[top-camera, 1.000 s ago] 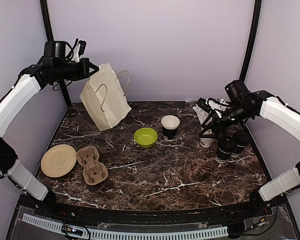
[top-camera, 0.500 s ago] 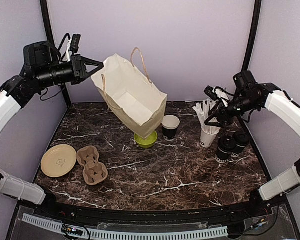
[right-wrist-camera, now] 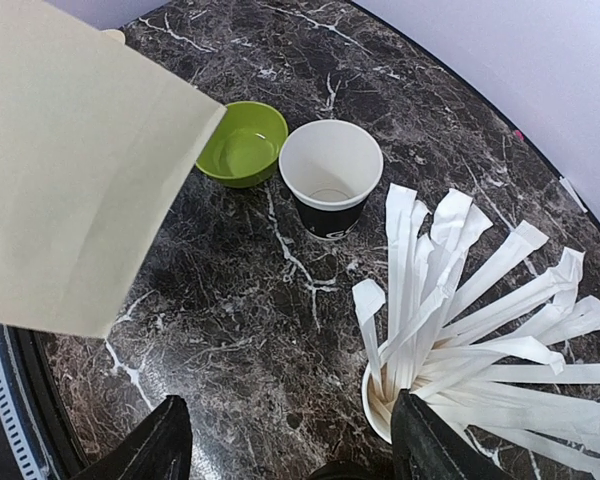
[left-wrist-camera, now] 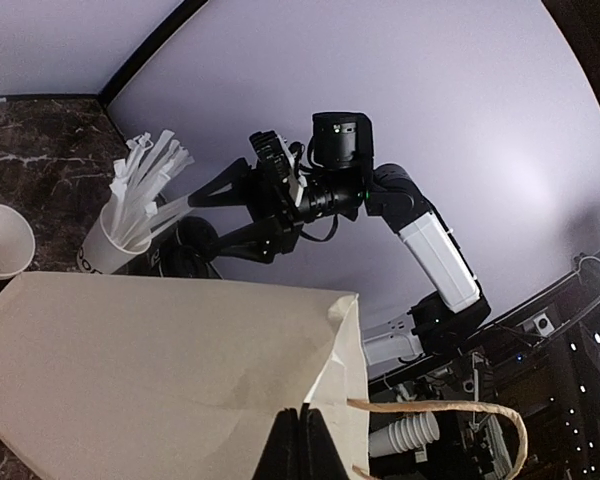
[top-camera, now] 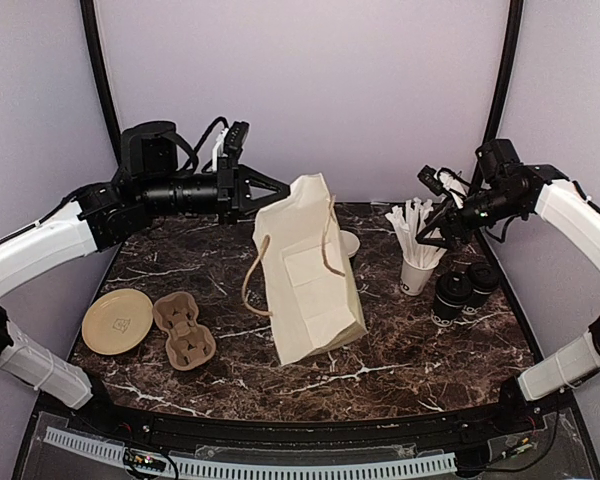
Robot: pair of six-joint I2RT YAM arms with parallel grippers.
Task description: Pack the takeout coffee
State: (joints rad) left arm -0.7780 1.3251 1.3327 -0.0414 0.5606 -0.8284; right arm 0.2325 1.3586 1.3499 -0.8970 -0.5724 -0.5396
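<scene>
Our left gripper point(left-wrist-camera: 302, 445) is pressed together on the top edge of the paper bag point(top-camera: 315, 280), pinching only that thin lip, so the bag hangs tilted in the middle of the surface point(top-camera: 410, 350) with its base low; we cannot tell whether it rests there or just clears it. The bag looks soft and opened out, with its mouth wide open, so we judge it will need no spreading before anything goes in. Our right gripper point(right-wrist-camera: 288, 405) has its fingers well apart and empty, hovering over the white straw cup point(top-camera: 416, 270) at the right side. The takeout coffee sits in two spots: one open cup point(right-wrist-camera: 331, 185), black with a white inside that looks empty, stands beside the green bowl point(right-wrist-camera: 242, 145) and is largely hidden behind the bag in the top view, and two lidded cups point(top-camera: 465, 285) stand touching each other just beside the straw cup, nearer the right arm. We expect these cups to be light and thin-walled, easy to dent if squeezed hard, and easy to tip. The best hold, in our judgement, is around the body just under the rolled rim or lid, where the paper is stiffest. The plastic lids look smooth, so we would not grip them. The cup carrier point(top-camera: 184, 330) and the plate point(top-camera: 117, 320) lie close together at the left
</scene>
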